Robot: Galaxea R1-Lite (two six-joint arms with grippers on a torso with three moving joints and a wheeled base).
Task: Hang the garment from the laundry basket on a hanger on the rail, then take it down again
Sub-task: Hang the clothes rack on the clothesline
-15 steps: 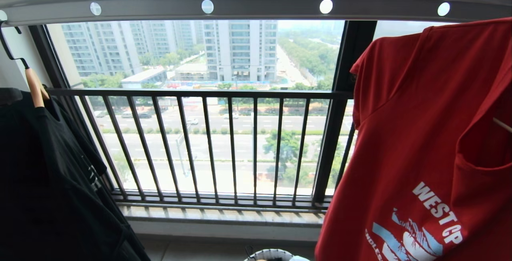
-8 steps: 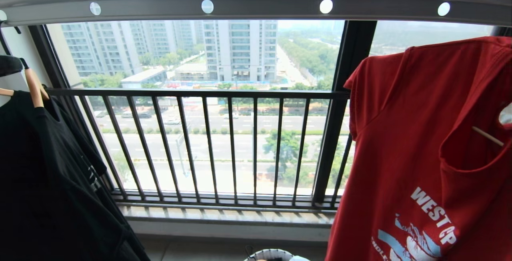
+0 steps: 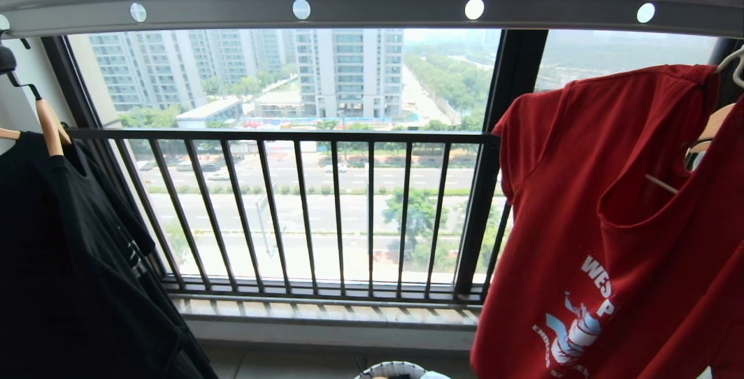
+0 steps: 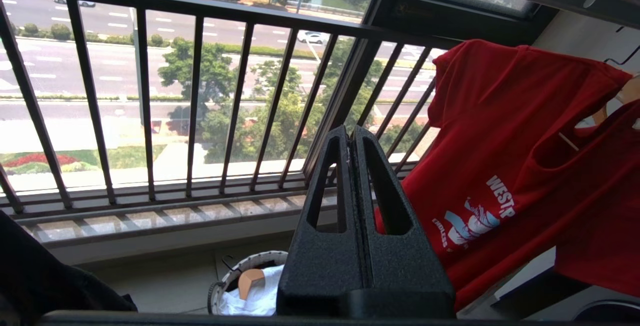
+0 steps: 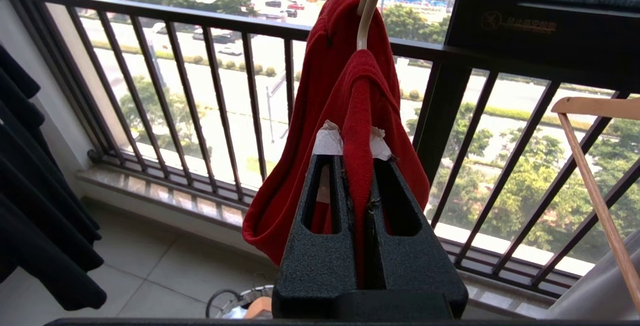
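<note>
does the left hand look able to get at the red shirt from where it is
Probably yes: the left hand, shut and holding nothing, points beside the red shirt with nothing between them. The right hand is shut on it.

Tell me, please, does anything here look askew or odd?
Yes: the red T-shirt sits lopsided on its hanger, bunched rather than spread, with a fold clamped in the right gripper.

Window: tall dark-framed glass window (image 3: 349, 77), hazy daylight, pale tower blocks and a road outside.
Railing: dark vertical-barred metal railing (image 3: 290, 210) across it.
Sill: pale stone ledge (image 3: 325, 312).
Floor: light tiled floor (image 5: 150, 276).
</note>
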